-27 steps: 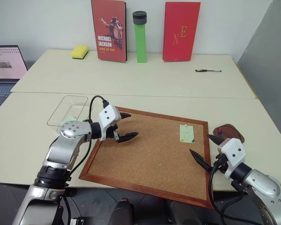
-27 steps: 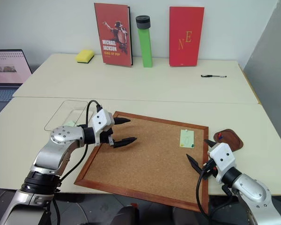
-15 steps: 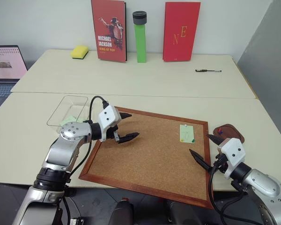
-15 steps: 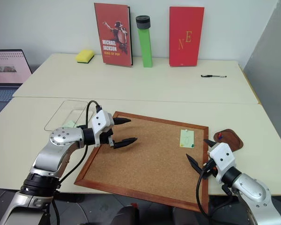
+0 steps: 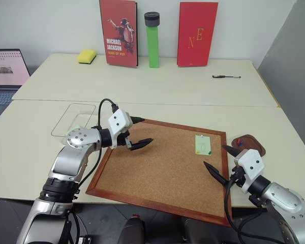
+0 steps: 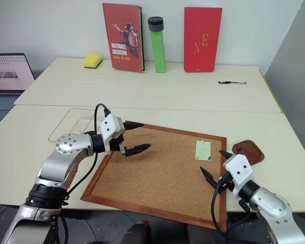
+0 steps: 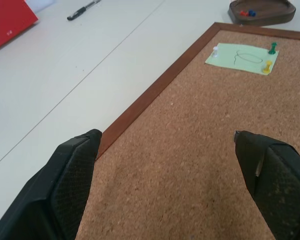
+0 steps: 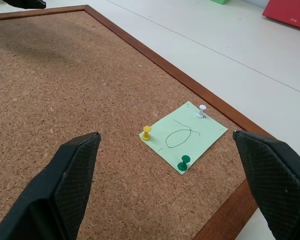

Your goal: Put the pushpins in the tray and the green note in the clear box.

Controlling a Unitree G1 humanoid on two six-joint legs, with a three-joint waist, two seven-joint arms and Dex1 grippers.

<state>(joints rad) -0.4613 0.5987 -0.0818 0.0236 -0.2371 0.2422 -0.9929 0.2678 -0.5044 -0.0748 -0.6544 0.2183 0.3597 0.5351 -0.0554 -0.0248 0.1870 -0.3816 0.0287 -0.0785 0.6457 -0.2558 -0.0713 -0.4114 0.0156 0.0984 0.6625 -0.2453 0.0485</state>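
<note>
While both the left gripper (image 5: 138, 132) and right gripper (image 5: 219, 161) hover wide open and empty over the corkboard (image 5: 162, 173), 3 pushpins (image 8: 183, 162) hold the green note (image 8: 183, 136) there

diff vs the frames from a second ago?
The left end effector has edged further over the wood-framed corkboard, toward the pinned pale green paper note; open, holding nothing. The right end effector, also open, barely shifted. Note, small brown wooden tray and clear plastic box unchanged.
</note>
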